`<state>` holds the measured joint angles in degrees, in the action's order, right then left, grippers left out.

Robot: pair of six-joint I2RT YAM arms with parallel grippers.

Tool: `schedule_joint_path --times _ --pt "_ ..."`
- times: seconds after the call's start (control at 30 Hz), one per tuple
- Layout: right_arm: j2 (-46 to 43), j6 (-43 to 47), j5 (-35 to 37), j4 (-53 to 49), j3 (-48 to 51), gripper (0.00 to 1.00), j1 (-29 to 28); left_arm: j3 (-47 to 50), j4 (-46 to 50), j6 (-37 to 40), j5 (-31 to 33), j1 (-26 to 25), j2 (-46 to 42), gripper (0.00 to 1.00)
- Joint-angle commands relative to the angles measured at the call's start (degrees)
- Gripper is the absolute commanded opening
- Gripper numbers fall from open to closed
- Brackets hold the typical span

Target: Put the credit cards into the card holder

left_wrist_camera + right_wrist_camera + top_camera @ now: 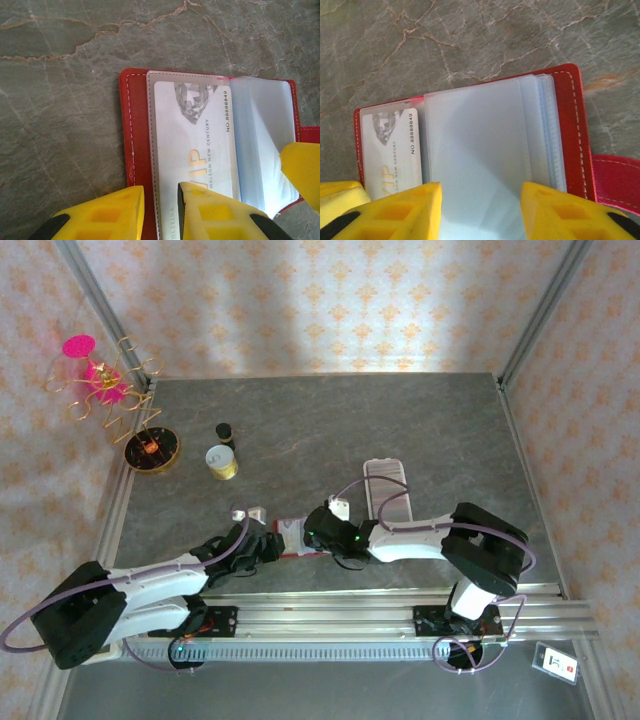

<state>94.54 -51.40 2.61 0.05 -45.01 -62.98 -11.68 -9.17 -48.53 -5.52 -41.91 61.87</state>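
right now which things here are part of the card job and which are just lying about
For the job: card holder, lying open; credit card in its clear sleeve; pale flat rectangle beyond it, possibly more cards.
Just lying about: gold wire stand; gold tin; small dark bottle.

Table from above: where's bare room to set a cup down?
Widest bare patch: the back of the table, from the gold tin across to the right wall. Another lies between the wire stand and the left arm. Crowded: front middle, where the left hand and right hand meet over the red card holder.
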Motion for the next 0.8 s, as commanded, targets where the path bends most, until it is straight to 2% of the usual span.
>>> schedule_joint_path --times 0.0,0.77 --pt "2.1 -0.8 -1.4 -0.2 -0.1 0.46 -0.4 1.0 -1.1 0.0 -0.2 -0.3 1.6 0.26" --pt "1.0 -4.8 -6.7 11.7 0.4 0.44 -0.4 3.0 -4.1 -1.6 -1.3 -0.4 1.6 0.21"
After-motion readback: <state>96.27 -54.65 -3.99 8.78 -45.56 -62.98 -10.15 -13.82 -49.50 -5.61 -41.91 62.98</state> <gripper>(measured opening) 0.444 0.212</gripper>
